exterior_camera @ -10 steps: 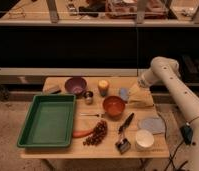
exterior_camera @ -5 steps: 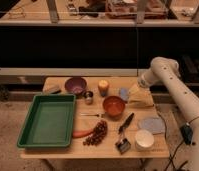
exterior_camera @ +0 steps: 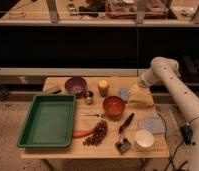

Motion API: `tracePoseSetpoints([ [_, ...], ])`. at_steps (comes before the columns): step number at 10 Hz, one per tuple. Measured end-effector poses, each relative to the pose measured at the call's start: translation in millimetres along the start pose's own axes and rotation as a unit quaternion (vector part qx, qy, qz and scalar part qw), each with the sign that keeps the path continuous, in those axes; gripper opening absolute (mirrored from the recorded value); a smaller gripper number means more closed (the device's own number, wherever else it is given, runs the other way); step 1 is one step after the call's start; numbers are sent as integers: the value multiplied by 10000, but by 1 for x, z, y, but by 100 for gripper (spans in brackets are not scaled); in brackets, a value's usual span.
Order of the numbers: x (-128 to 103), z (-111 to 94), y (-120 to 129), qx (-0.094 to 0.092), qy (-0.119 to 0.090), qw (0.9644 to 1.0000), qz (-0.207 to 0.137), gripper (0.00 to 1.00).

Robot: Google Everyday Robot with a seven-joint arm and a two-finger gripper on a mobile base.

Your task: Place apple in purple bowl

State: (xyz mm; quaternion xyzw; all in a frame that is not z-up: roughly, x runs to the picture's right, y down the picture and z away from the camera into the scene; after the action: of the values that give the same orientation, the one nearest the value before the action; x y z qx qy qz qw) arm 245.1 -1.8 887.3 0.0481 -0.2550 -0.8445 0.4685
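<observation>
Gripper (exterior_camera: 127, 93) near apple (exterior_camera: 103, 86), arm (exterior_camera: 182, 94) (cropped) at right

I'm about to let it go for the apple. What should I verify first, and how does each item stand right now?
1. Apple in view, nothing on top: ok.
2. Purple bowl upright, nothing seen inside: ok.
3. Gripper open and empty: ok. It hangs to the right of the apple, apart from it.
4. Route from apple to bowl: probably ok. The metal cup stands just in front of that line.
5. Gripper clear of the yellow thing under it: cannot tell.
</observation>
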Motion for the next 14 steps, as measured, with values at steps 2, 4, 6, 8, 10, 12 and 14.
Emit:
tracePoseSetpoints([
  [2,0,-2,2,-34,-28,10000,-10,80],
  [4,28,-11,-1,-160,-100,9995,-265,80],
  [6,62,-39,-6,-236,-102,9984,-508,80],
  [8,84,-53,-14,-200,-70,9977,-649,80],
  [10,80,-54,-11,-217,-80,9978,-624,80],
  [12,82,-53,-14,-201,-68,9975,-669,80],
  [14,80,-50,-26,-152,-5,9949,-994,80],
])
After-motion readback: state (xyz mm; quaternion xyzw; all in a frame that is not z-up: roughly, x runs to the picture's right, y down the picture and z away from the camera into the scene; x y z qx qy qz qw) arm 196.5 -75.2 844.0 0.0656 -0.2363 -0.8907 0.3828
